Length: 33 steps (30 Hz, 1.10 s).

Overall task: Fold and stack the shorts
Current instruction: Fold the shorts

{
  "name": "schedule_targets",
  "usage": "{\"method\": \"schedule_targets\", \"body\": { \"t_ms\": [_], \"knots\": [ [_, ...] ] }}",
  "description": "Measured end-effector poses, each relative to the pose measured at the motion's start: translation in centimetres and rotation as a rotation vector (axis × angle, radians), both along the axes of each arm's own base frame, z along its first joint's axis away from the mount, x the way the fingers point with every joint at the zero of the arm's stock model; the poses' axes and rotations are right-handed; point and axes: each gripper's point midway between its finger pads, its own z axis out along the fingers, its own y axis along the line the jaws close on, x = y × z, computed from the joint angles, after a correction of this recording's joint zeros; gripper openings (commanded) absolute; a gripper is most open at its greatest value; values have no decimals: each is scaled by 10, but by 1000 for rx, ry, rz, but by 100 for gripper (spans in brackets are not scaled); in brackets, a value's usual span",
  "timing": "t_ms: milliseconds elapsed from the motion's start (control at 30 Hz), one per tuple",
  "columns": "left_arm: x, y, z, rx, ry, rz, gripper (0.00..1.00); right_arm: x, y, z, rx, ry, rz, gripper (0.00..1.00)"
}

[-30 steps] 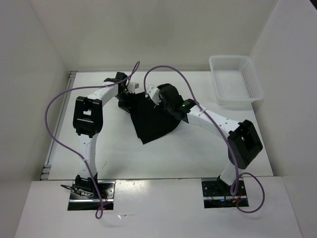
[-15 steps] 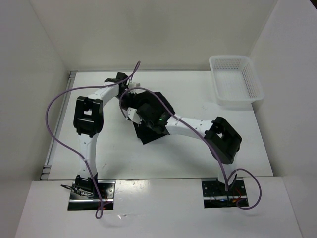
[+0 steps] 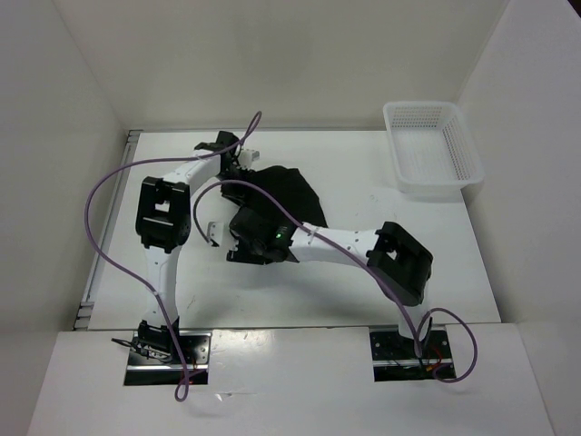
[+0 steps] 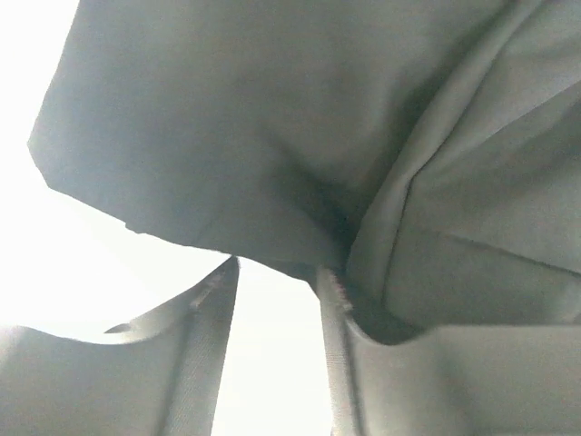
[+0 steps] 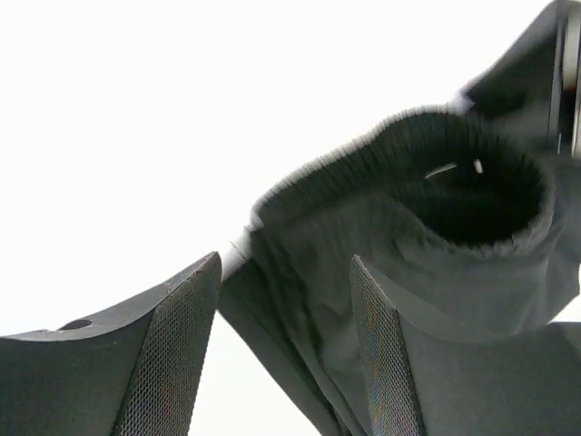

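The black shorts (image 3: 289,191) lie bunched at the table's middle, between the two arms. My left gripper (image 3: 240,162) sits at their far left edge. In the left wrist view its jaws (image 4: 277,272) stand apart with bare table between them, and the shorts (image 4: 227,118) hang just past the tips. My right gripper (image 3: 232,240) is low at the near left of the cloth. Its mesh fingers (image 5: 182,354) are wide apart, and the shorts' ribbed waistband (image 5: 454,195) lies beyond their tips, not pinched.
A white mesh basket (image 3: 438,186) stands at the back right corner. Purple cables (image 3: 95,236) loop over the left arm and across the cloth. White walls close in the table on three sides.
The right arm swung left across the table, carrying one side of the shorts over onto the rest. Both grippers then opened and the cloth now lies more bunched.
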Motion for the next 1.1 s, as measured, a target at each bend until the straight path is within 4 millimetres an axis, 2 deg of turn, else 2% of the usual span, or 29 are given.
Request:
{"method": "schedule_targets", "body": {
  "t_ms": [133, 233, 333, 433, 500, 567, 633, 733, 800, 900, 1067, 1100],
  "knots": [
    [9, 16, 3, 66, -34, 30, 61, -15, 23, 22, 69, 10, 63, 64],
    [12, 28, 5, 102, -46, 52, 63, -13, 22, 40, 98, -15, 55, 64],
    [14, 40, 12, 133, -61, 75, 67, -6, 11, 60, 122, -48, 34, 64],
    [17, 46, 33, 148, -105, 92, 68, 9, -15, 71, 139, -62, -17, 56],
    [23, 46, 55, 143, -154, 98, 68, 25, -40, 68, 137, -60, -80, 47],
    [30, 40, 82, 108, -212, 94, 69, 43, -64, 59, 126, -51, -149, 39],
    [31, 32, 105, 72, -261, 79, 69, 57, -85, 45, 110, -41, -208, 38],
    [22, 11, 121, 38, -285, 34, 69, 74, -115, 24, 83, -16, -288, 38],
    [12, -5, 113, 13, -255, -6, 69, 82, -130, 9, 65, 3, -326, 38],
    [-13, -24, 82, -17, -145, -62, 67, 85, -150, -14, 21, 22, -345, 38],
    [-30, -25, 25, 11, 1, -75, 43, 58, -166, -51, -61, 92, -288, 38],
    [-29, -23, 17, 28, 12, -70, 42, 53, -168, -56, -71, 105, -277, 38]
  ]
}}
